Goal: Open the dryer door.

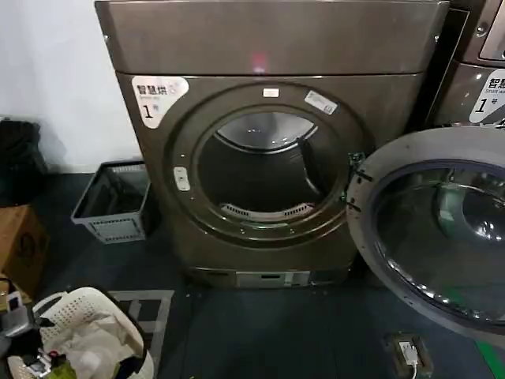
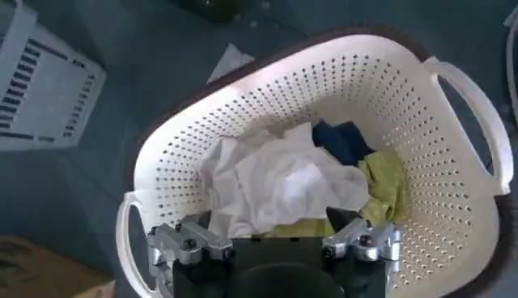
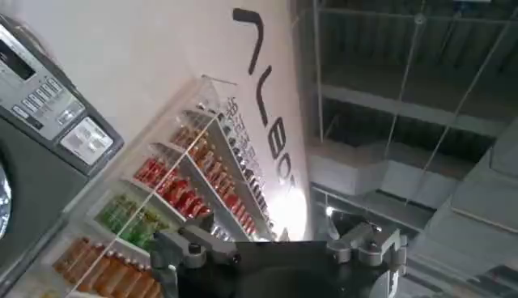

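Dryer door (image 1: 438, 229) swung wide open off dryer (image 1: 268, 150). Left gripper (image 2: 279, 243) spread, empty, above laundry basket (image 2: 453, 194). Right gripper (image 3: 279, 247) spread, empty.

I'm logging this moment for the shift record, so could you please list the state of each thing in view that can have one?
dryer door: swung fully open to the right, grey inner face showing.
dryer: drum opening exposed, drum looks empty.
white laundry basket: upright on the floor, holding crumpled clothes.
grey crate: upright beside the dryer, looks empty.
left claw: open, above the basket.
right claw: open, pointing upward, holding nothing.
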You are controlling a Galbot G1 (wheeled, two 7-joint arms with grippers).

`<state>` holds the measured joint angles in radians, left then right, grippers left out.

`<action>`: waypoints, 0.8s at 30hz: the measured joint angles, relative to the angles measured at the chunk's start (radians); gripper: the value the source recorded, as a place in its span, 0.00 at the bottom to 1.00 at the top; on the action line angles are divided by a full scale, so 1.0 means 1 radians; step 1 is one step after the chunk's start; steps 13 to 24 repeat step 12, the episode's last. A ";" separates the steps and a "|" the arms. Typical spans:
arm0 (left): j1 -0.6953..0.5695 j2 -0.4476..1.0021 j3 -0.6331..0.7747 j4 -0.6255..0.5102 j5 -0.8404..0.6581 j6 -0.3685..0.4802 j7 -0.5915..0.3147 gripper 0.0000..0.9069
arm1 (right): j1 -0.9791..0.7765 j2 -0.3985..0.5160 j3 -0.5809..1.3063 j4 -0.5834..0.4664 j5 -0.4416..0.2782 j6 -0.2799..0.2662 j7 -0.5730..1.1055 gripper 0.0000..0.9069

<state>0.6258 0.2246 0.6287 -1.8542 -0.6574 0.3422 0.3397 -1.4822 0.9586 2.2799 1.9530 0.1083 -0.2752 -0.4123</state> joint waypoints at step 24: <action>-0.004 -0.004 -0.001 -0.002 -0.003 0.000 -0.004 1.00 | 0.004 -0.001 0.005 0.004 -0.003 -0.002 -0.004 1.00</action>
